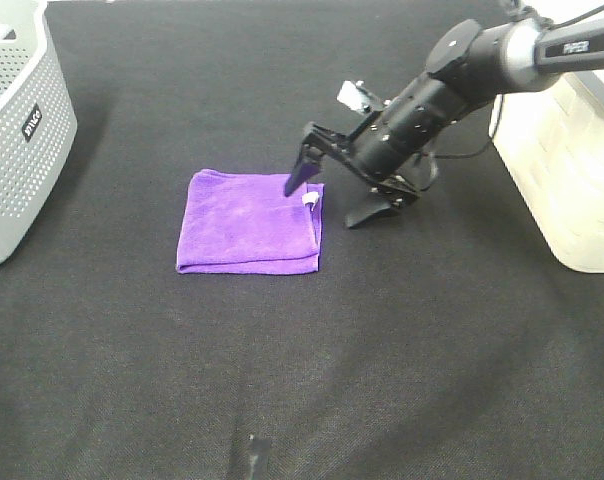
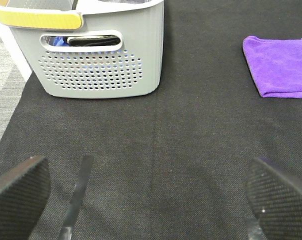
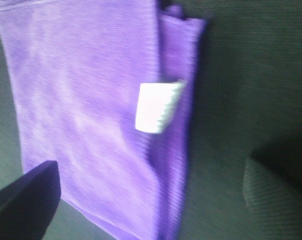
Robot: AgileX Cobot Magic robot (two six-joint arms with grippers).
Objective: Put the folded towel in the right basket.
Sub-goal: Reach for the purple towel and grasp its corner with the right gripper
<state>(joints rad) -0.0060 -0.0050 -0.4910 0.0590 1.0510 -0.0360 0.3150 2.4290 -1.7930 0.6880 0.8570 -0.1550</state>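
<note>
Overhead cam: towel [image 1: 244,222] lies folded flat on the black table [image 1: 402,340], just off centre toward 9 o'clock. Nothing is holding it. It's well apart from the right basket [image 1: 572,190], the white one at 3 o'clock of frame. White label [image 1: 309,201] sits near the towel's 3 o'clock edge, up by the 2 o'clock corner.

Right gripper [image 1: 332,200] is released, jaws spread wide, reaching in from 2 o'clock. It straddles the towel's 3 o'clock edge: one finger over the 2 o'clock corner beside the label, the other over bare table just off the towel. Can't tell whether either tip touches down. Right wrist cam agrees: purple cloth and label lie between the two pads, one pad over the towel, one over table.

Left gripper [image 2: 148,200] is also released, jaws wide apart, holding nothing, bare table under it. Its wrist cam shows the grey basket [image 2: 101,65] ahead, with a yellow handle and something dark inside. Overhead, that basket is at 10 o'clock of frame.
</note>
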